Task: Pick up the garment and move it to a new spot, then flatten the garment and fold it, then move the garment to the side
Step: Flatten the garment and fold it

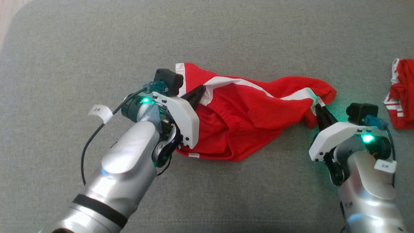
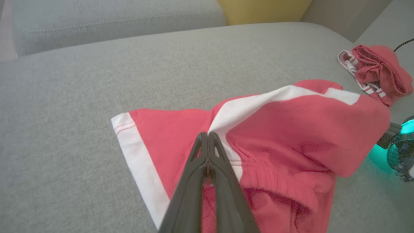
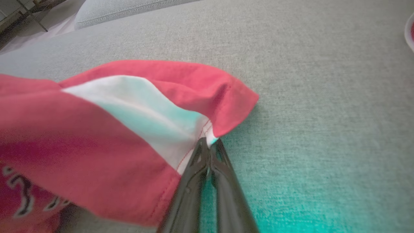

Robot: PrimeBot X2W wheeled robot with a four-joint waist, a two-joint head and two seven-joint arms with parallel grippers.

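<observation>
My left gripper [image 1: 200, 91] and right gripper [image 1: 318, 107] hold fingers clamped on the red garment's [image 1: 252, 119] ends. I judge this the flattening step; next needs pulling it taut.

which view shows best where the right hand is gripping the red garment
The right wrist view: close up, the right hand is shut on the white-striped hem corner of the red garment. The head view shows the same pinch smaller, from above. In the left wrist view a fold of cloth covers that corner.

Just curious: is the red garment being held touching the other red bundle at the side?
No, the head view shows bare grey cushion between the garment and the red bundle.
</observation>
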